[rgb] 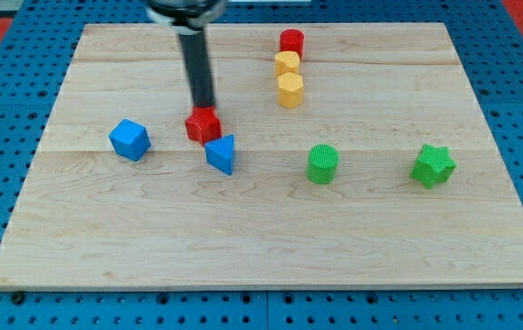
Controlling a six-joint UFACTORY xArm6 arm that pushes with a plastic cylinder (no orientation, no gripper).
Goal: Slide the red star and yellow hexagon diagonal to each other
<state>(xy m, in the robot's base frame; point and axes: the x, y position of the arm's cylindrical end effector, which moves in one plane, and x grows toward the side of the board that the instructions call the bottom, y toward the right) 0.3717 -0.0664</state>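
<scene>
The red star (203, 126) lies left of the board's middle, its shape only partly clear. My tip (204, 109) stands at the star's top edge, touching it or nearly so, with the dark rod rising toward the view's top. The yellow hexagon (290, 91) lies to the upper right of the star, about a hundred pixels away. It is the lowest in a short column of three blocks.
Above the hexagon sit another yellow block (287, 63) and a red cylinder (291, 42). A blue triangle (222, 153) lies just below and right of the star. A blue cube (130, 139) is at left; a green cylinder (322, 164) and a green star (433, 165) at right.
</scene>
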